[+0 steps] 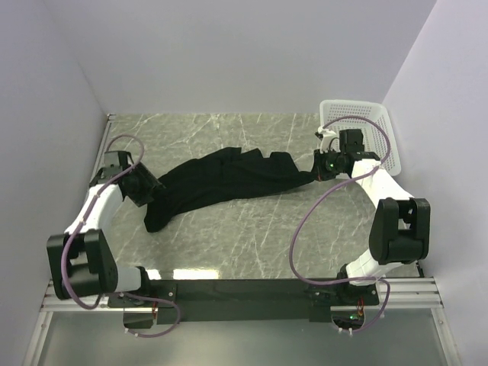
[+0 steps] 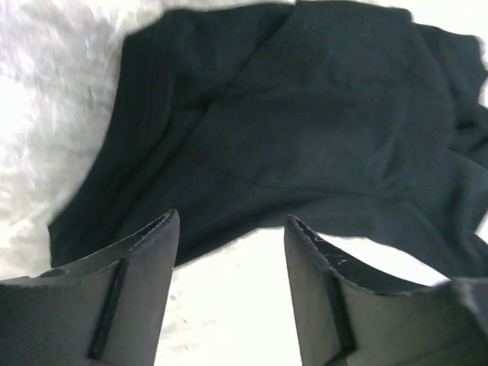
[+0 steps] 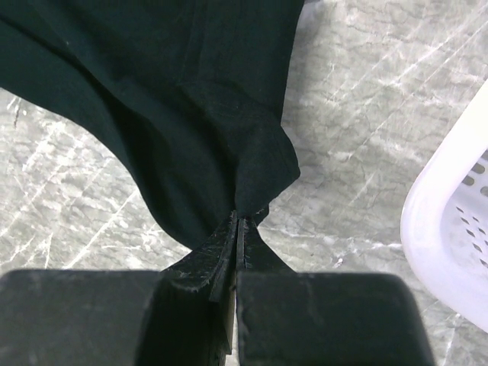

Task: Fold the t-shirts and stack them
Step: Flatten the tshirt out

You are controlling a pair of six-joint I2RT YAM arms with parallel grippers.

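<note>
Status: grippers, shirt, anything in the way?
Left gripper open beside shirt, holding nothing. Right gripper shut on shirt. Shirt bunched, unfolded. Basket at far right, nothing blocking.

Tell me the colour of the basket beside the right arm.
The basket is white, with perforated walls; the top external view shows it best.

Nothing written can be read in any view. The black t-shirt [image 1: 229, 179] shows only plain dark cloth, and the white basket [image 1: 355, 103] carries perforations but no label. The left wrist view is blurred, so any fine print there would possibly be lost.
</note>
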